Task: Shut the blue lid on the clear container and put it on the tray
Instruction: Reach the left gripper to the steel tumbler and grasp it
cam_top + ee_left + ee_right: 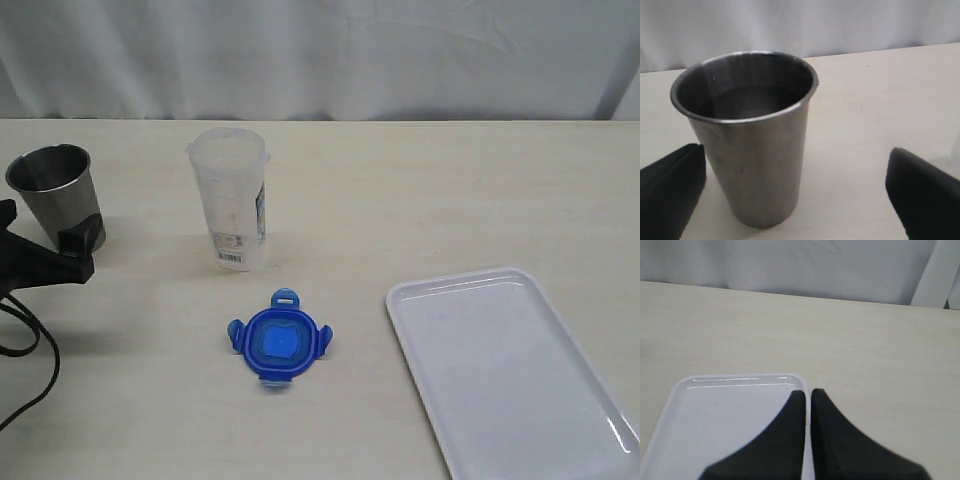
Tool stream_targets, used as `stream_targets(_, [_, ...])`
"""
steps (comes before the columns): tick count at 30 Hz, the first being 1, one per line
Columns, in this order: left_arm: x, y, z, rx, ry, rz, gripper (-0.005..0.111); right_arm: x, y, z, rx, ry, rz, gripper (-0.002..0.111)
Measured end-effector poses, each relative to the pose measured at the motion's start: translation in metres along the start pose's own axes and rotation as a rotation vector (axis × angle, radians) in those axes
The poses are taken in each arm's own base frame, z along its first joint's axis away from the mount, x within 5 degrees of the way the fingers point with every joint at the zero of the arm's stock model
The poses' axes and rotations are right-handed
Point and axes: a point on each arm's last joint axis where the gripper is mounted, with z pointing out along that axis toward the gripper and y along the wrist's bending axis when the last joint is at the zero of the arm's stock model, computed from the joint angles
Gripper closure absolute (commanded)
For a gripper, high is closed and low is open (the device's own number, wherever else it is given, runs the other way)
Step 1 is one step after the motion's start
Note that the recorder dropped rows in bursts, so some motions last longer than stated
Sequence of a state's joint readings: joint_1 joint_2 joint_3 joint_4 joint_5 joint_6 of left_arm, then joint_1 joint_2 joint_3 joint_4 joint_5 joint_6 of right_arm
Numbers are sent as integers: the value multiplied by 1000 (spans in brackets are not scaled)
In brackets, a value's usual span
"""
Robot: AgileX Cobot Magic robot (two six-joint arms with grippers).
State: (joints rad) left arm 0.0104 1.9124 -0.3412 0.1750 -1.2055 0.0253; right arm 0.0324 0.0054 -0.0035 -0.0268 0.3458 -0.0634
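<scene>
Steel cup [752,150] upright on pale table [880,100], left gripper [796,160] jaws spread wide, flanking cup either side.

Left gripper [795,155] held low, jaws spread wide, right gripper [808,394] jaws pressed together, empty

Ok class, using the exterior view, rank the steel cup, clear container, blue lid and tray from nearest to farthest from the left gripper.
From the left gripper:
1. Steel cup, right beside it at the far left.
2. Clear container, upright, left of centre.
3. Blue lid, flat on the table, front centre.
4. Tray, on the right.
</scene>
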Motion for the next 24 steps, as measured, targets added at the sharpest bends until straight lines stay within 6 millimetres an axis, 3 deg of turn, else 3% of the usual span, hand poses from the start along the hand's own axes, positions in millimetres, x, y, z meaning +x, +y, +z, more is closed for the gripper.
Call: stream_targets(24, [18,11,52,-44,5,-16,10,0,0,0,0,0,0,104])
